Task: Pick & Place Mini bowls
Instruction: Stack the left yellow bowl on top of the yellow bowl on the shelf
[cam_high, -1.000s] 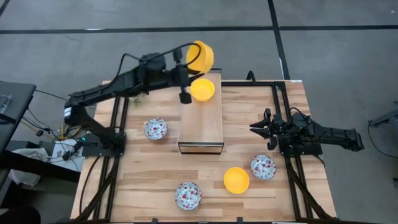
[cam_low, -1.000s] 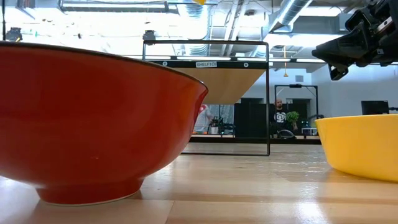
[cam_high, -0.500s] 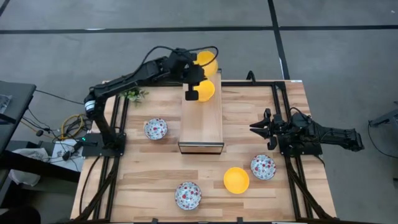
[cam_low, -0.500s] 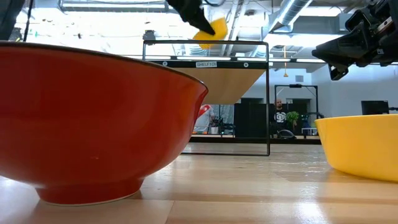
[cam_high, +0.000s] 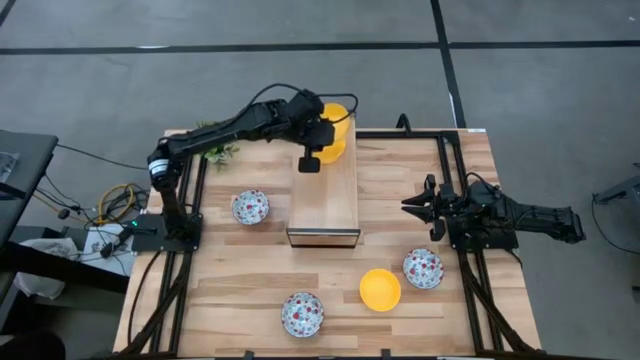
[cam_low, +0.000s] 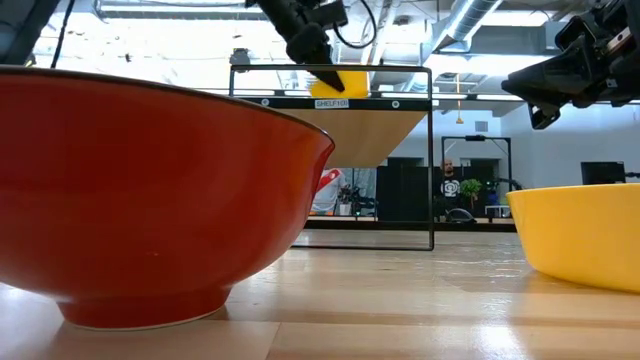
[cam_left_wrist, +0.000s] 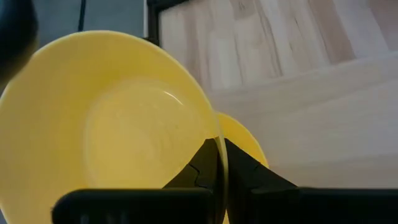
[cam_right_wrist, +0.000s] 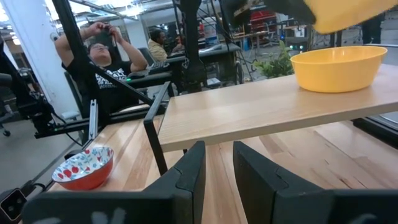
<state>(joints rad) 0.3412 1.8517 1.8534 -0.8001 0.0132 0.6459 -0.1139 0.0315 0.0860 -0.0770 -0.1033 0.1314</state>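
High view: a yellow mini bowl (cam_high: 336, 112) is clamped by its rim in the left gripper (cam_high: 318, 131) above the far end of the wooden shelf (cam_high: 325, 195), over a second yellow bowl (cam_high: 333, 150) resting there. The right gripper (cam_high: 420, 206) is held with fingers parted at the table's right side
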